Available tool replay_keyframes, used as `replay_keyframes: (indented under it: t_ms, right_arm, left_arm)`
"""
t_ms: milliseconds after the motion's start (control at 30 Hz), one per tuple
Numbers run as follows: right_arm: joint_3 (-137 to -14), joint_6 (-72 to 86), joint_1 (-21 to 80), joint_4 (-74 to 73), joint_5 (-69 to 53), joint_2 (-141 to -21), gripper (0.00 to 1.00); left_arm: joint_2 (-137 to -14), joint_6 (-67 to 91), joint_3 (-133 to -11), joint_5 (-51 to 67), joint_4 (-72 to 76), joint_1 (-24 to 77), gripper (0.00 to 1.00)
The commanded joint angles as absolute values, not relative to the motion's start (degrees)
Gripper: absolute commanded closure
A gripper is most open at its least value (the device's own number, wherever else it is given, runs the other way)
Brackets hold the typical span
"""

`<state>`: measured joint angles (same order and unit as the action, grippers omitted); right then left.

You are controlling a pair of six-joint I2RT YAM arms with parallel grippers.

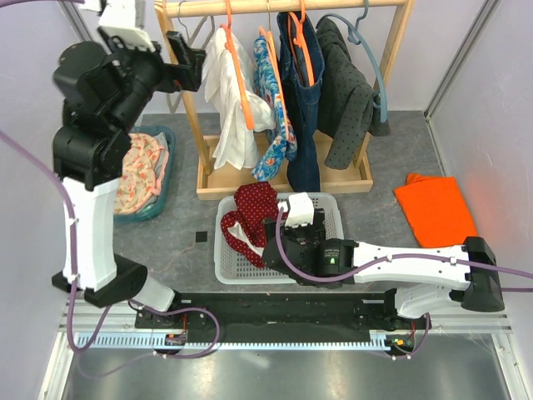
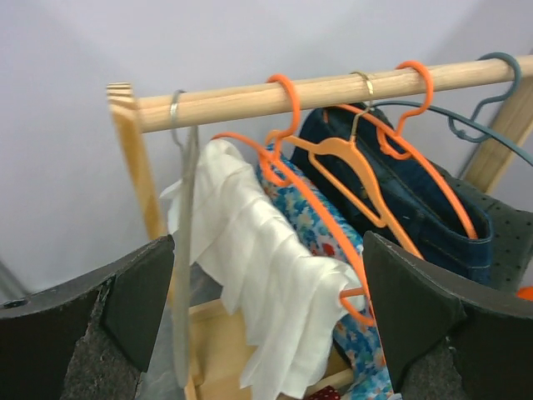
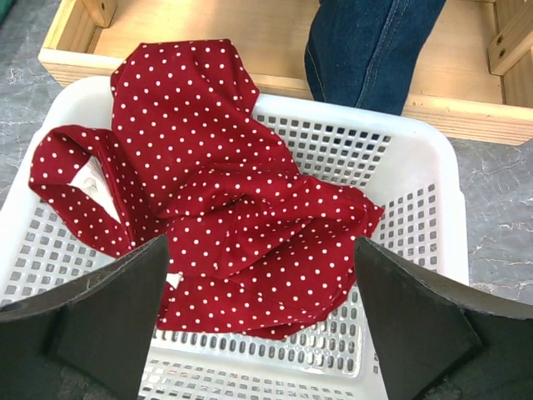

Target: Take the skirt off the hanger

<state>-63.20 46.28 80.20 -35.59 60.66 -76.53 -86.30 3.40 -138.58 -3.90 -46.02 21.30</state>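
Just beyond left fingers (image 2: 125, 308) (spread): white skirt (image 2: 266, 275)

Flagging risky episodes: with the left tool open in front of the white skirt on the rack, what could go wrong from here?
1. The white skirt is draped over an orange hanger packed against the floral garment; a pull may drag either off the rod.
2. A thin metal hanger hangs close by the open left tool and could snag.
3. The right tool is open over the basket, so nothing steadies the hanger.
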Motion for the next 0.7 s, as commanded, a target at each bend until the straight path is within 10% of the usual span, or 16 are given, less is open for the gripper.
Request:
replay_keyframes:
  t_ms: [0, 667]
  right_arm:
    - [-62.14, 46.93, 81.21, -32.34, 63.37, -76.81, 0.02]
    - [-63.9, 47.72, 84.73, -31.73, 64.16, -81.48, 0.02]
  left_arm:
    - [-92.8, 6.24, -141.5, -2.11, -45.09, 24.16, 0.0]
    - [-103.97, 5.37, -141.34, -18.54, -42.45, 31.38, 0.13]
